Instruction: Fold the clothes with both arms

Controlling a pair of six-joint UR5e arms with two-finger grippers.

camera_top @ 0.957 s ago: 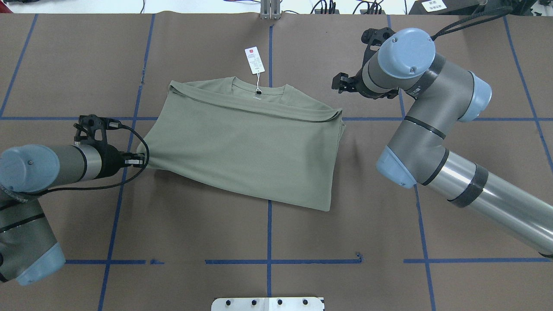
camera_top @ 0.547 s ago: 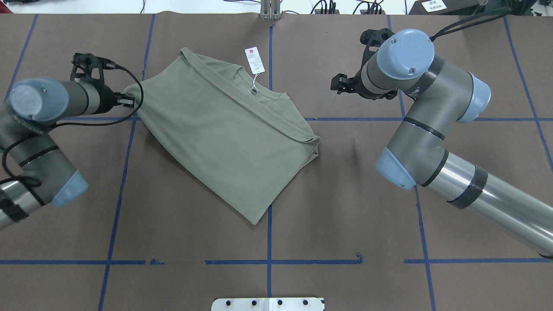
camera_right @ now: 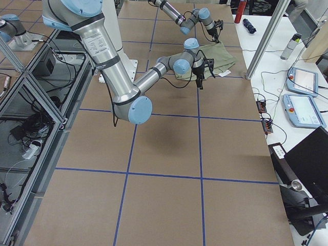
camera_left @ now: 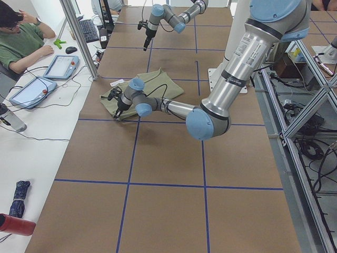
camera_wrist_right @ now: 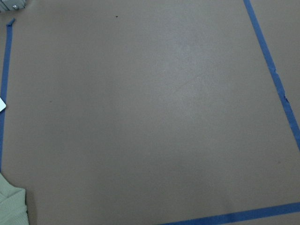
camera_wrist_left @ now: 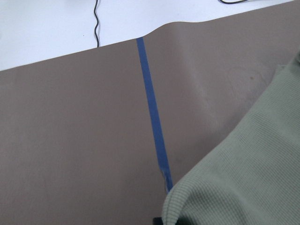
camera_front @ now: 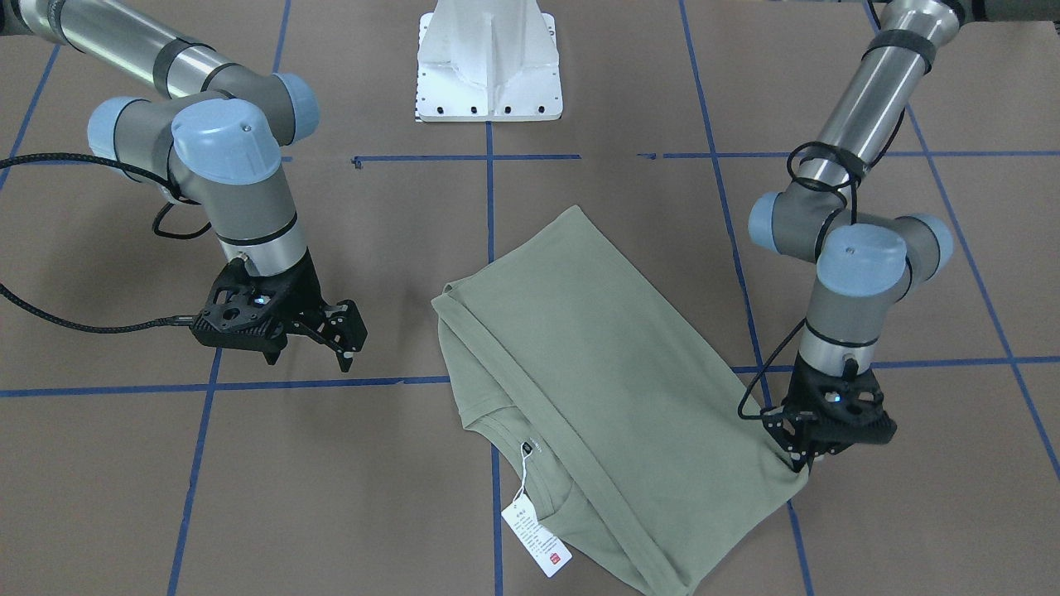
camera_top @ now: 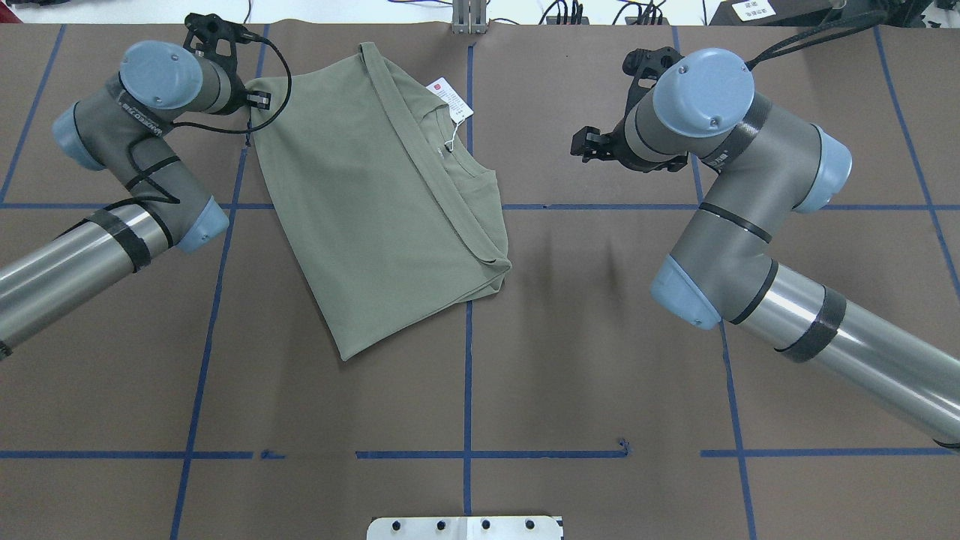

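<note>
The clothes are one sage-green shirt (camera_top: 375,202), folded and lying askew on the brown table (camera_top: 600,375). Its neck and white hang tag (camera_top: 450,101) point toward the far edge. My left gripper (camera_top: 259,97) is shut on the shirt's far-left corner; in the front-facing view this gripper (camera_front: 799,463) pinches the shirt (camera_front: 596,389) at its right corner. The left wrist view shows knit cloth (camera_wrist_left: 243,178) bunched at the bottom. My right gripper (camera_top: 589,142) hangs open to the right of the shirt, apart from it, as the right gripper (camera_front: 348,339) also shows from the front.
Blue tape lines (camera_top: 466,390) divide the table into squares. The white pedestal base (camera_front: 489,66) stands at the near middle edge. Beyond the far edge is a white side table (camera_left: 37,116) with tablets, where a person (camera_left: 21,39) sits.
My left gripper has dragged the shirt's corner from the near left to the far edge. The shirt has turned clockwise and slid left. The right arm has barely moved.
</note>
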